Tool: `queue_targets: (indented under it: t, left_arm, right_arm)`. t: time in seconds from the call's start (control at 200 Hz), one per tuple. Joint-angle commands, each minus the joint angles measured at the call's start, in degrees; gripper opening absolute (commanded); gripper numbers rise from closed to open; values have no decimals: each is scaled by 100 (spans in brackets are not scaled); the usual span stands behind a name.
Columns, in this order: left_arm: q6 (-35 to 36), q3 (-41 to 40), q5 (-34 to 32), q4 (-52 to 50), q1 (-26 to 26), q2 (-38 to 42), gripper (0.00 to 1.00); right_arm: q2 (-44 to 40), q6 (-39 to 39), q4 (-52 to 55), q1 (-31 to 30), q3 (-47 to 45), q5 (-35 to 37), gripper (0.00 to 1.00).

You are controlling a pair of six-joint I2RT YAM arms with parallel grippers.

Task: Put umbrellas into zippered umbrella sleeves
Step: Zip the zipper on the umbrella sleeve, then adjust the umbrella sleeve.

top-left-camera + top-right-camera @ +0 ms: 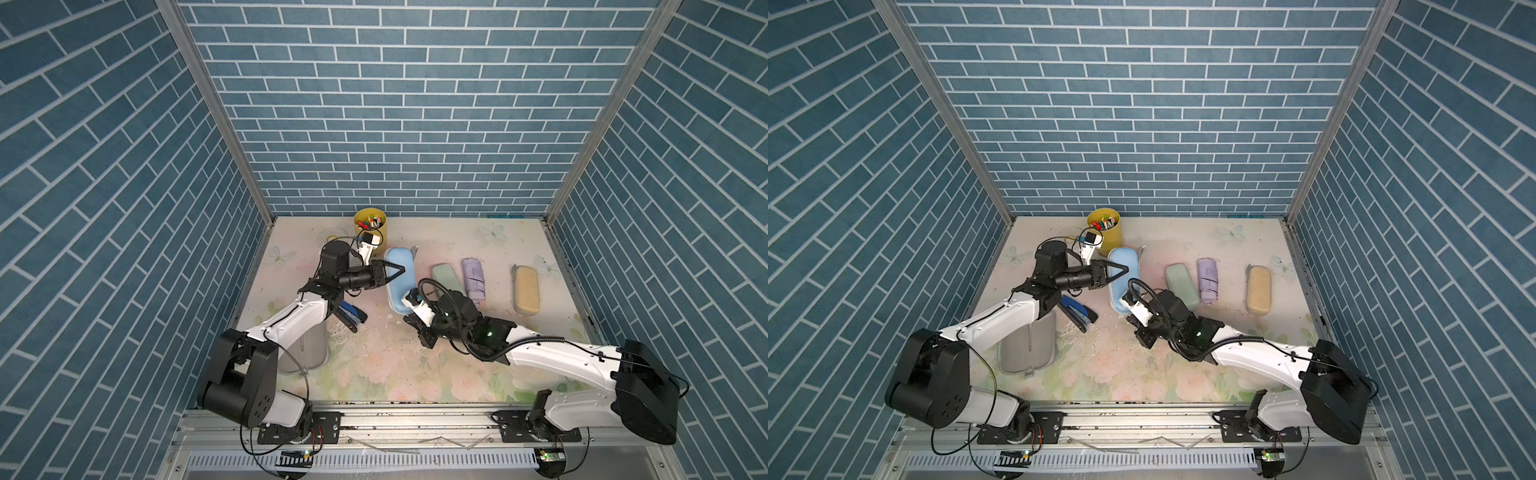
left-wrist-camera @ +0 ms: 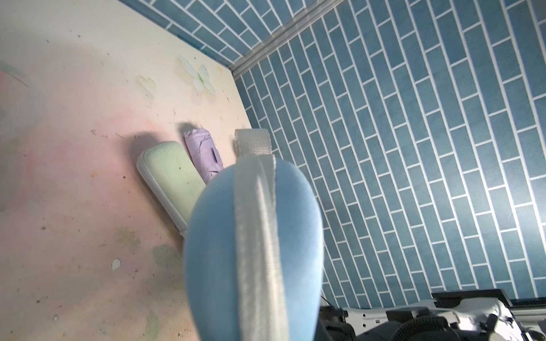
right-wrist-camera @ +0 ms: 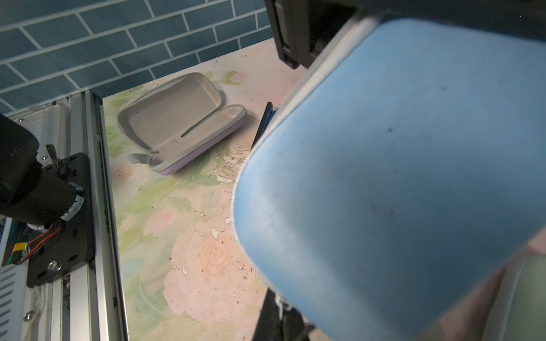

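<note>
Left pincer (image 1: 397, 273) is gripping part-open across the light blue sleeve (image 1: 397, 297), held up well above the table's centre. Right pincer (image 1: 411, 322) is sitting fully closed at its near end, hold unclear. Risk: a right-side tug twisting the sleeve loose and bumping the mint sleeve (image 1: 446, 278) beside it.

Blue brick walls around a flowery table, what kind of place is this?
Probably a robot practice booth, not a real room: blue brick-pattern walls box in a flower-printed table, and two black-and-white robot arms are mounted on a metal rail at its front.
</note>
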State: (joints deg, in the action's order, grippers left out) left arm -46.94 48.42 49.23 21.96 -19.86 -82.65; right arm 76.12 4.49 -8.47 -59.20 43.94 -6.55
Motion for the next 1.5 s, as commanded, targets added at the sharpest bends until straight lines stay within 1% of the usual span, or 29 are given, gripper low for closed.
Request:
queue_targets:
  t: [0.0, 0.08, 0.12, 0.175, 0.22, 0.27, 0.39, 0.42, 0.44, 0.5, 0.535, 0.6, 0.665, 0.76, 0.82, 0.925, 1.01, 1.08, 1.145, 1.16, 1.235, 1.3, 1.405, 1.465, 1.495]
  left_arm:
    - [53, -404, -2017, 1605, 124, 55, 0]
    - [-74, -780, -2907, 2147, 28, 160, 0]
    - [14, -924, -3335, 2379, -104, 209, 0]
    - [223, -1005, -3860, 2405, -292, 271, 0]
    - [240, -1076, -4277, 2579, -436, 245, 0]
    - [243, -1141, -4527, 2942, -550, 151, 0]
    - [263, -1285, -4991, 3465, -831, -122, 0]
    - [169, -1329, -5036, 3619, -853, -199, 0]
    - [115, -1375, -5051, 3775, -858, -253, 0]
    - [-102, -1548, -5228, 4238, -840, -351, 0]
    - [-164, -1648, -5371, 4449, -829, -351, 0]
    - [-250, -1737, -5536, 4589, -775, -294, 0]
    - [-268, -1721, -5648, 4581, -772, -187, 3]
    - [-493, -1682, -5731, 4731, -785, -209, 7]
    - [-755, -1722, -5851, 4932, -816, -276, 10]
    - [-1136, -1771, -6121, 5262, -987, -435, 14]
    - [-1389, -1803, -6378, 5493, -1160, -517, 16]
    - [-1548, -1765, -6462, 5597, -1263, -563, 17]
    - [-1573, -1715, -6500, 5605, -1354, -596, 18]
    - [-1729, -1705, -6505, 5615, -1376, -610, 18]
    - [-1934, -1649, -6503, 5829, -1457, -774, 18]
    - [-2116, -1608, -6504, 5855, -1517, -844, 19]
    - [-2047, -1550, -6475, 5851, -1662, -834, 19]
    - [-2043, -1544, -6359, 5851, -1710, -871, 19]
    - [-2022, -1561, -6301, 5834, -1730, -880, 20]
  right_arm:
    - [130, 861, -806, -281, 375, -810, 0]
    - [314, 1553, -1205, -290, 530, -761, 0]
    - [386, 1802, -1401, -285, 596, -709, 0]
    - [475, 2109, -1577, -290, 698, -545, 0]
    - [553, 2292, -1661, -285, 820, -378, 0]
    - [636, 2426, -1667, -274, 993, -341, 0]
    - [797, 2878, -1601, -212, 1361, -270, 0]
    - [831, 3075, -1366, -166, 1445, -171, 10]
    - [845, 3208, -1217, -133, 1514, -155, 15]
    - [842, 3730, -805, 133, 1543, -286, 33]
    - [804, 4063, -595, 315, 1466, -368, 41]
    - [652, 4633, -312, 701, 1186, -530, 53]
    - [468, 5152, -300, 1071, 807, -641, 65]
    - [358, 5817, -665, 1351, 402, -741, 73]
    - [442, 6202, -1070, 1423, 287, -807, 75]
    - [807, 6907, -2147, 1492, 128, -971, 78]
    - [1085, 7250, -2725, 1509, 99, -1030, 80]
    - [1272, 7480, -3216, 1520, 93, -1049, 82]
    - [1410, 7612, -3546, 1536, 163, -1112, 82]
    - [1442, 7630, -3583, 1528, 206, -1146, 82]
    - [1561, 7708, -3772, 1528, 323, -1217, 82]
    - [1619, 7791, -4024, 1544, 288, -1112, 82]
    - [1677, 7865, -4494, 1603, 336, -1051, 79]
    - [1702, 7874, -4636, 1640, 423, -1038, 76]
    - [1689, 7859, -4645, 1646, 467, -1018, 73]
